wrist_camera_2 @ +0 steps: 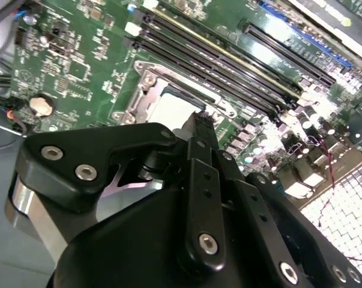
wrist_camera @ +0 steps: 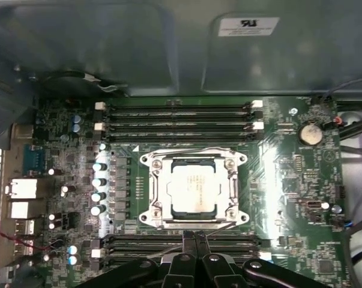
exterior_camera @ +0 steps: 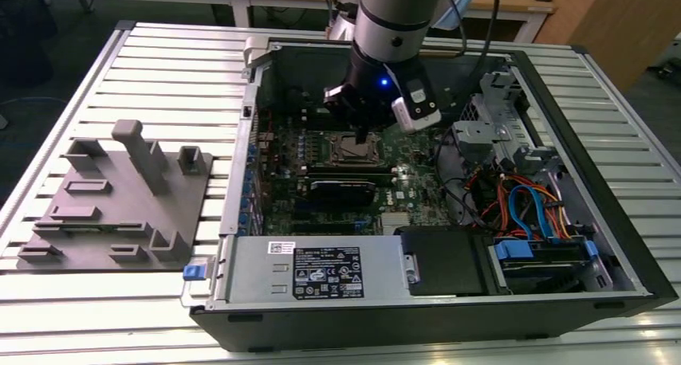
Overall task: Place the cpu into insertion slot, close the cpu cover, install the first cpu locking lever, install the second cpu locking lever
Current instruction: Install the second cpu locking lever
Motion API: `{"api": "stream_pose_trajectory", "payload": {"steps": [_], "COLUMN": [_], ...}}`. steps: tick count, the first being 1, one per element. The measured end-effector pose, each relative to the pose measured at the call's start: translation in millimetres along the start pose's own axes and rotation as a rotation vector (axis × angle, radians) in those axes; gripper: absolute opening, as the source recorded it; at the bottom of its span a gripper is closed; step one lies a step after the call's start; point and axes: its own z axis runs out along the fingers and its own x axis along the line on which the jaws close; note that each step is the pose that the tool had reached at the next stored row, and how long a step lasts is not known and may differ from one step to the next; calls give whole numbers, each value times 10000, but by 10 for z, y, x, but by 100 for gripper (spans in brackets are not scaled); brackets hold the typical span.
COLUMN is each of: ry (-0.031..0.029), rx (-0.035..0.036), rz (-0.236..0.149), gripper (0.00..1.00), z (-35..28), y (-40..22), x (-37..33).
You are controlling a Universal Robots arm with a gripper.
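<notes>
Here your gripper [wrist_camera: 196, 240] hangs with its two fingers pressed together on nothing, just over the edge of the insertion slot [wrist_camera: 193, 225]. You have one cpu [wrist_camera: 194, 188] lying flat in that slot, its longer sides running between the memory banks. One cpu cover [wrist_camera: 232, 183] lies closed around it.

Dull metal cpu [wrist_camera: 194, 188], silvery cpu cover [wrist_camera: 194, 164]
</notes>
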Motion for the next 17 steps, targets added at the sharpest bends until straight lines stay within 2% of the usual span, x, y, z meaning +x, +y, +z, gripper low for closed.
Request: {"api": "stream_pose_trajectory", "payload": {"steps": [10, 12, 15, 17], "ry": [1, 2, 4, 13], "rx": [-28, -59, -149, -157], "rz": [-1, -4, -6, -4], "gripper": [11, 11, 11, 11], "z": [39, 48, 61, 73], "y": [-48, -70, -97, -99], "x": [98, 105, 116, 117]}}
